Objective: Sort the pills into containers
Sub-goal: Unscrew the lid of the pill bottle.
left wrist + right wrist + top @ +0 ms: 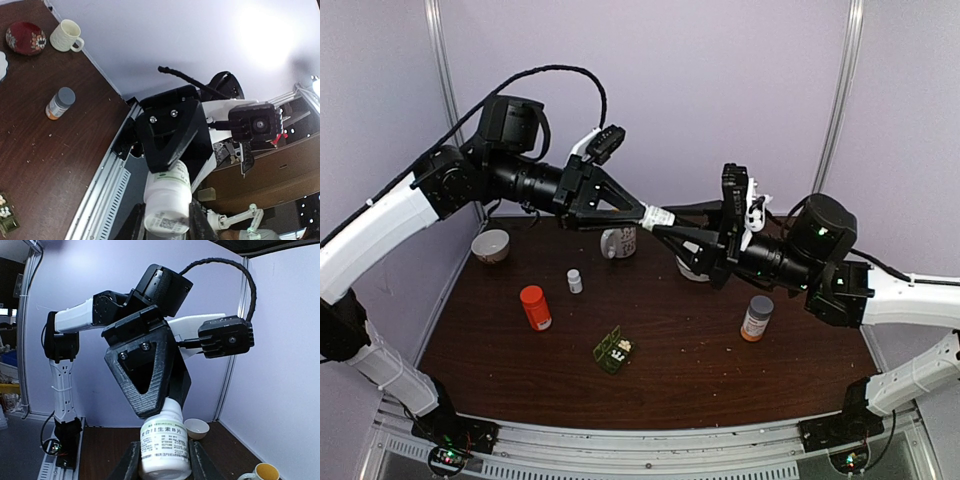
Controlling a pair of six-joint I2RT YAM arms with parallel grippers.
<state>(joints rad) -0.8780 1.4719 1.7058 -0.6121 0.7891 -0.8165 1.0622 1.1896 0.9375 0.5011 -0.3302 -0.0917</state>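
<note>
The dark green pill box (613, 350) lies open near the middle of the desk (720, 380), its long axis slanted. Well above and behind it hangs the white pill bottle (658, 217), lying level between the arms. My left fingers (134, 222) pinch one end and my right fingers (129, 462) the other. The box sits slightly to the left arm's side.

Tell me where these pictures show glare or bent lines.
Left wrist view: glare washes out the wall at upper right. Top external view: the lens bends the frame poles. Right wrist view: no glare, the white bottle shows a sharp label.
</note>
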